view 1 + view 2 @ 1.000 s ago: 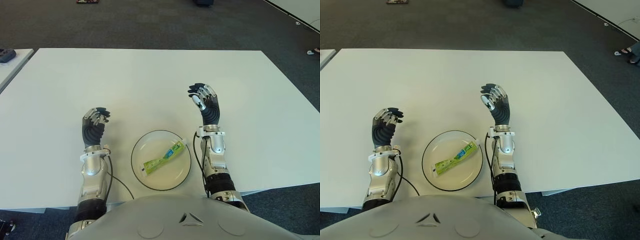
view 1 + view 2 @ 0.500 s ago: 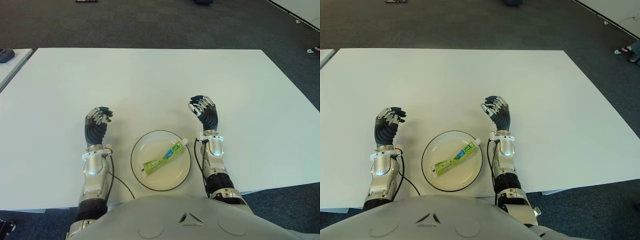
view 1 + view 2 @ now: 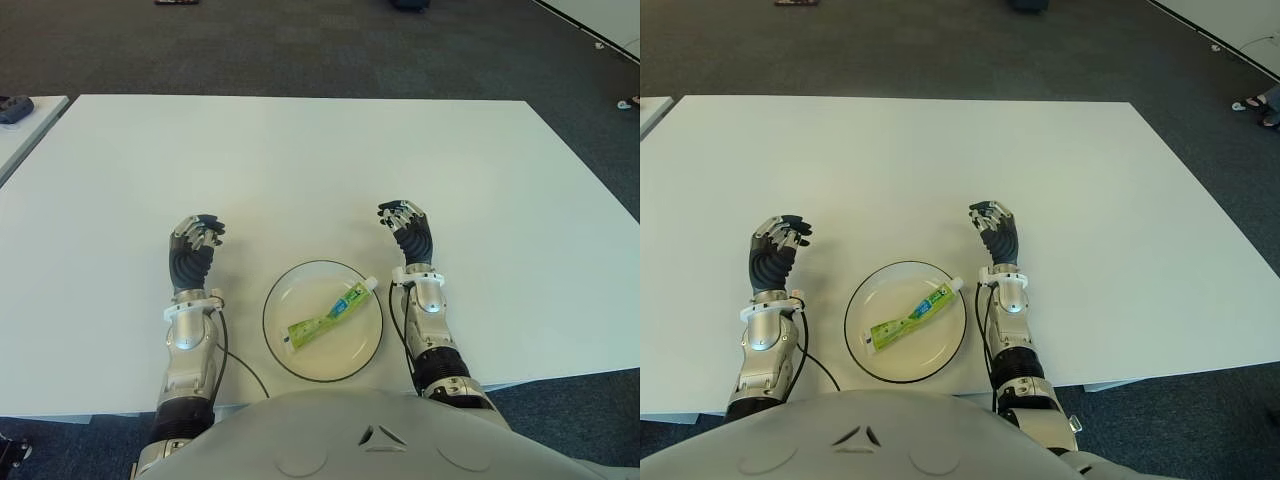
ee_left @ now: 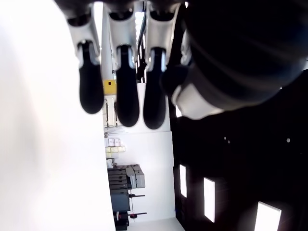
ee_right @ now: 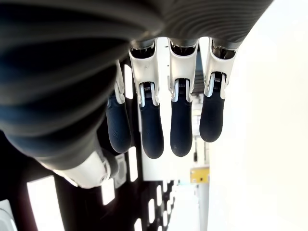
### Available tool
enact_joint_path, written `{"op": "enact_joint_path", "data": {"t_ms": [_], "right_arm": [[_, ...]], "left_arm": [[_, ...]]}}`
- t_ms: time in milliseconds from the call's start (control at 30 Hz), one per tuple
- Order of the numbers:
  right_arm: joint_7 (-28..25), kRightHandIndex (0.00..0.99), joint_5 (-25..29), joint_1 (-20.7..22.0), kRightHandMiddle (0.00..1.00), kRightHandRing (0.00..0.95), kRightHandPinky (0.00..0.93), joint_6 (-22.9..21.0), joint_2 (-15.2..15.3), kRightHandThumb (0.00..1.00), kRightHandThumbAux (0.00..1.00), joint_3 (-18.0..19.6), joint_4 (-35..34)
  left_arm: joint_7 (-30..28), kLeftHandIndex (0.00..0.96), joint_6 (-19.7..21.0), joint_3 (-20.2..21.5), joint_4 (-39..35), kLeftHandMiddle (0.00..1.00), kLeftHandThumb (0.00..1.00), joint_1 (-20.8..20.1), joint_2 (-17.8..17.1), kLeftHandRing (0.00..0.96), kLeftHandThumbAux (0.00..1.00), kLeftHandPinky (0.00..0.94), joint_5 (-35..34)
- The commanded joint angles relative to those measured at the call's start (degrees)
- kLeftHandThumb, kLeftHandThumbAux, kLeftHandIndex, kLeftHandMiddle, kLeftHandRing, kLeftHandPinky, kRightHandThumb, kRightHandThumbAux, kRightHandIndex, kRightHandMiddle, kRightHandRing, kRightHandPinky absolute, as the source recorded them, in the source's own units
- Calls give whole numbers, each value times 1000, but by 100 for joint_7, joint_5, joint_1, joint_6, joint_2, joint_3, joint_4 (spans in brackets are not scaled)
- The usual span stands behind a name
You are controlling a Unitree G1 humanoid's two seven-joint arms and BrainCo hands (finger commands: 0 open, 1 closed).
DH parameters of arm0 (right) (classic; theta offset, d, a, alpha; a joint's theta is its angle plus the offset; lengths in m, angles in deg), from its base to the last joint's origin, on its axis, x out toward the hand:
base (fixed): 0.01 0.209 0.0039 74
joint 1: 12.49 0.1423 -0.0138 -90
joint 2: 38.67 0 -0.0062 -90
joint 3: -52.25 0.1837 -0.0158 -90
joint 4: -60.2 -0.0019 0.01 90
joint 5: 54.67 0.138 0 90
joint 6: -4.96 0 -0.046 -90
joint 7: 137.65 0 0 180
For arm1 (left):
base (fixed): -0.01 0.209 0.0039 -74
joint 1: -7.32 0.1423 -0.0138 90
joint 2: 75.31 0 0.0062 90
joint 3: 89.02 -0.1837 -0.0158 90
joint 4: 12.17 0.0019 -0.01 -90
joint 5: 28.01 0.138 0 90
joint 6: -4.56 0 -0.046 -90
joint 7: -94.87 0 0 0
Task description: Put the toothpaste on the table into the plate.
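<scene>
Fingers (image 5: 182, 130) on the right hand (image 3: 410, 228) hang loosely curled with nothing between them, and the left hand (image 3: 192, 250) shows the same relaxed, empty curl in its own wrist view. The toothpaste (image 3: 328, 314) is lying inside the plate (image 3: 276, 301), flat on the dish, its long axis running on a diagonal: the white cap end points up toward the right hand and just reaches the plate's rim, the crimped tail points down toward the robot's left. Both hands stand over the white counter (image 3: 300, 170), one on each side of the plate, clear of it. The right hand is the nearer to the tube, just beyond the cap end; the left is farther, across the dish. By the look of it, the placing is done, so no reach back toward the tube seems called for.
</scene>
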Motion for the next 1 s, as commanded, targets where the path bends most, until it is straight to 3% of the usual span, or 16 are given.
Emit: {"op": "enact_joint_path", "data": {"t_ms": [33, 1000], "right_arm": [[31, 420, -49, -82, 434, 428, 438, -268, 11, 687, 732, -23, -157], [-31, 415, 337, -681, 429, 439, 450, -966, -129, 691, 738, 151, -1218]], "left_arm": [[-27, 427, 59, -29, 17, 488, 704, 0, -12, 497, 719, 499, 58], [-187, 427, 193, -58, -111, 476, 705, 121, -26, 489, 719, 500, -60]]}}
